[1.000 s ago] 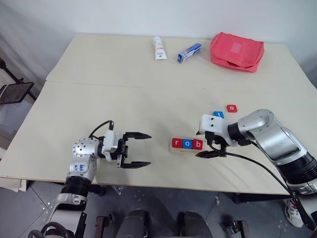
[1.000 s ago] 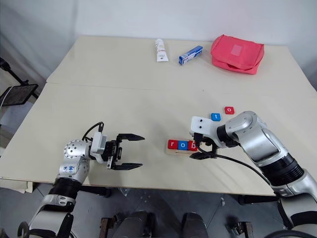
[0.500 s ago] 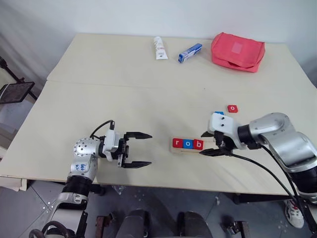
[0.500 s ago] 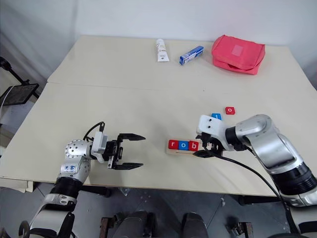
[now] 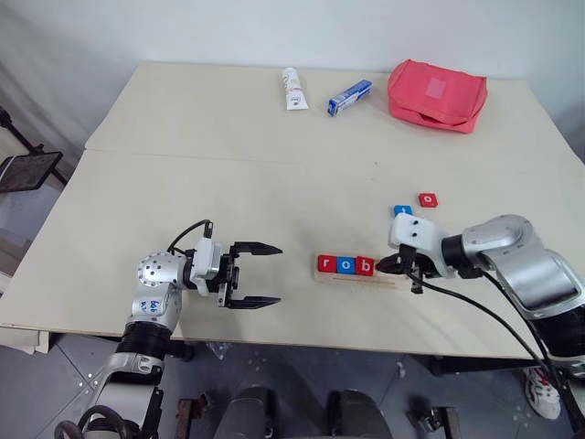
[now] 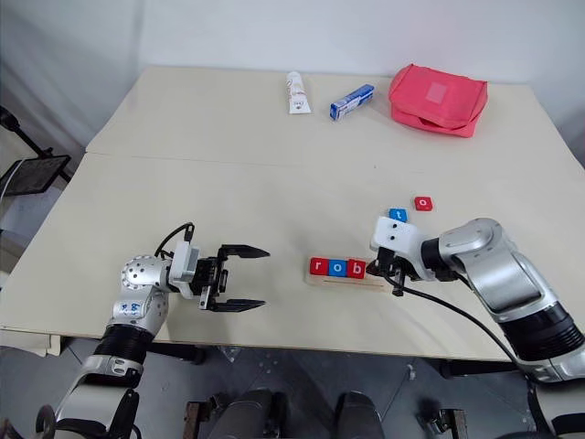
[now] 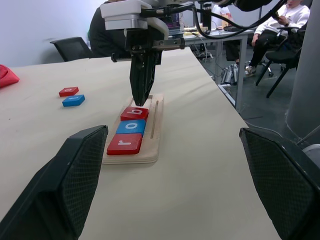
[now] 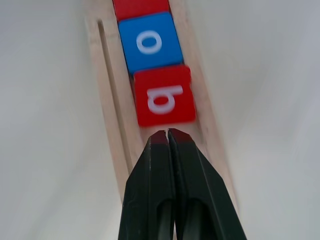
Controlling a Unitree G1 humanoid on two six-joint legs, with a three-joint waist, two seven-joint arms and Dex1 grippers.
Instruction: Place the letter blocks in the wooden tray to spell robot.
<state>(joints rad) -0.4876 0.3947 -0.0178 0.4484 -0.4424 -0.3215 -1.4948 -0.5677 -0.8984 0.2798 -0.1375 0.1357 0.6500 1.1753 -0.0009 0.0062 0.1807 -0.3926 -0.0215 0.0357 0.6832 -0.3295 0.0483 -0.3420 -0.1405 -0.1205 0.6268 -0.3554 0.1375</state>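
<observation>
The wooden tray (image 5: 388, 280) lies near the table's front edge, with three letter blocks in it: red r (image 5: 326, 264), blue o (image 5: 345, 265) and red b (image 5: 365, 266). My right gripper (image 5: 384, 267) is shut and holds nothing. Its tips hover above the tray groove right at the b block's (image 8: 165, 102) free edge. A loose blue block (image 5: 403, 211) and a loose red block (image 5: 429, 198) lie on the table behind that arm. My left gripper (image 5: 277, 273) hovers open and empty to the left of the tray, pointing toward it.
Along the table's far edge are a white tube (image 5: 292, 89), a blue-and-white box (image 5: 350, 97) and a red pouch (image 5: 437, 93). A seam (image 5: 228, 157) crosses the table. In the left wrist view, seated people (image 7: 280, 20) and chairs stand beyond the table.
My right gripper has gone from open to shut and shifted slightly right, from over the b block to just past its edge. The left arm has stayed still.
</observation>
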